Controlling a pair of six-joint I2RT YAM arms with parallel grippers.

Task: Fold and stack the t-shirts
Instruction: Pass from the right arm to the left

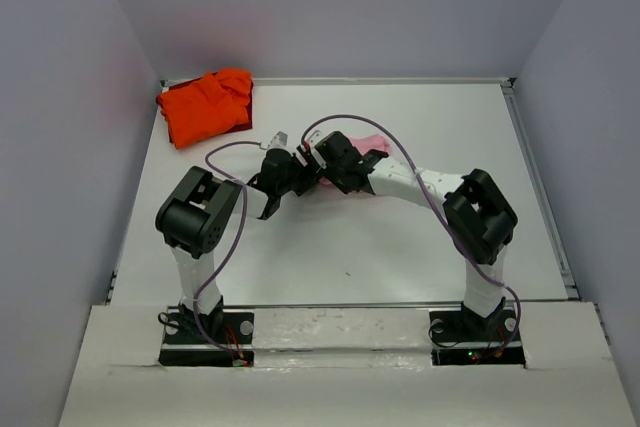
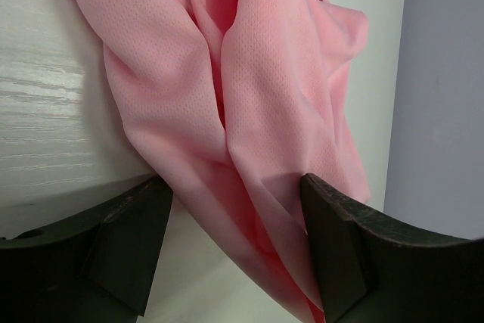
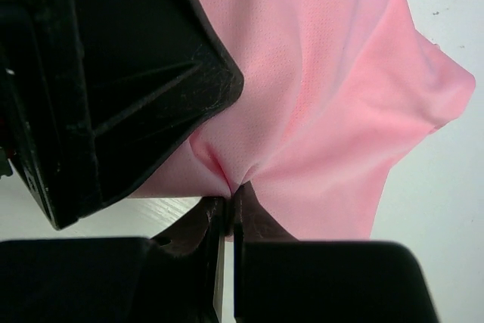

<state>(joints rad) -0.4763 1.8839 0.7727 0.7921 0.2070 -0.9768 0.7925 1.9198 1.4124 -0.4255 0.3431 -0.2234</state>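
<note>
At the desk's far-left corner, the orange t-shirt lies already folded. At centre, the left claw gapes astride the pink t-shirt, gripping nothing, while the right claw pinches it tight. Spreading appears underway; next, the left must close on a fold.

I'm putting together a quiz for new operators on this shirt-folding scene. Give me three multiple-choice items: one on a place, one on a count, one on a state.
1. Where is the orange-red t-shirt?
A. far left corner of the table
B. near right corner
C. the middle

2. How many t-shirts show?
A. one
B. two
C. three

3. What is the right hand doing?
A. open over bare table
B. shut on the pink t-shirt
C. shut on the orange-red t-shirt

Key:
1 A: the top view shows it folded at the far left corner.
2 B: one is orange-red, one is pink.
3 B: its wrist view shows pink cloth pinched in its closed jaws.
</note>
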